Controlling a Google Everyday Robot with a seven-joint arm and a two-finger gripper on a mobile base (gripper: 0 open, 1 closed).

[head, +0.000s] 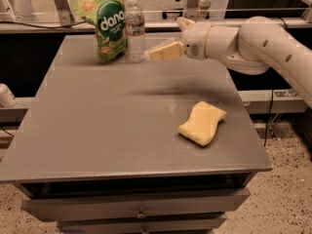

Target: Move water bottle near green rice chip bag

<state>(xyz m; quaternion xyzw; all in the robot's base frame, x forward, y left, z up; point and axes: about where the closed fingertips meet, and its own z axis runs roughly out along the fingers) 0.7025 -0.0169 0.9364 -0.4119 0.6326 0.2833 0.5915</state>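
— Where is the small clear ribbed plastic water bottle with the white cap being seen?

— It is being shown standing upright just beside the bright green glossy rice chip bag, on that bag's right in the view. Whether the two are touching cannot be told. Both are being borne by the flat grey table.

— And the pale yellow gripper?

— It is being held out on the thick white arm, farther to the right of the bag, just past the bottle. Its tip is being pointed at the bottle's lower half. The claw is being held open.

— Is anything else being shown?

— A yellow wavy sponge is being seen lying flat, well apart from the bag, toward the near right.
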